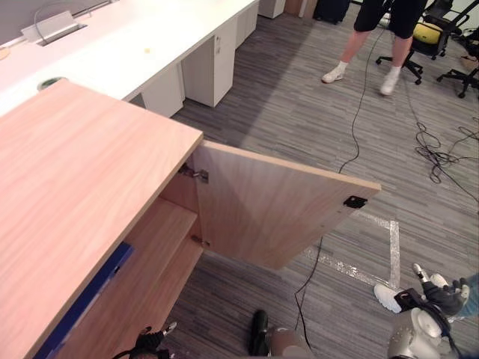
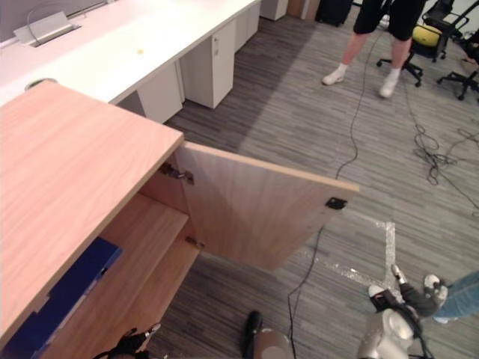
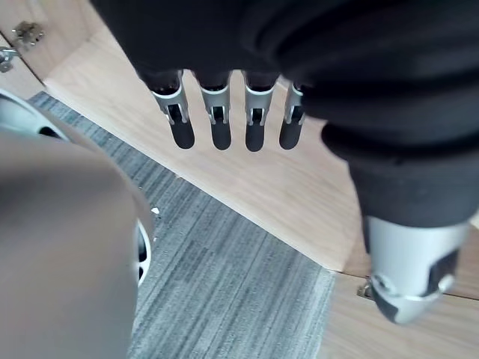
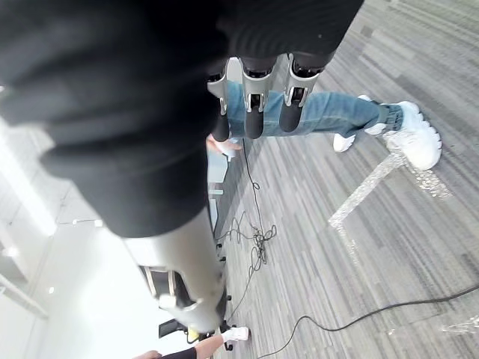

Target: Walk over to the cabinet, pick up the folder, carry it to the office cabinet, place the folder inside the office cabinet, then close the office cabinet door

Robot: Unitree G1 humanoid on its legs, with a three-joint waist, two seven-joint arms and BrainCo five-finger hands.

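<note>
Grey striped carpet (image 1: pixel 299 112) surrounds one wooden office cabinet (image 1: pixel 75 172), whose two doors stand swung wide on their hinges (image 1: pixel 196 174). One blue folder (image 2: pixel 71 292) lies inside on the upper shelf, just under the top board. It is above and to the left of the left hand (image 3: pixel 255 123), and its long axis runs along the cabinet's front edge, with one end toward the far door's hinges. That hand hangs low by the cabinet's front edge with straight fingers, holding nothing. The right hand (image 4: pixel 254 105) is well to the right of the far door's free edge, also with straight fingers and holding nothing. Open carpet with pale tape lines (image 1: pixel 393 250) lies between that hand and the door. Two people stand nearby: one in jeans (image 4: pixel 329 112) just past the right hand, one in dark shorts (image 1: pixel 385 22) far beyond it.
</note>
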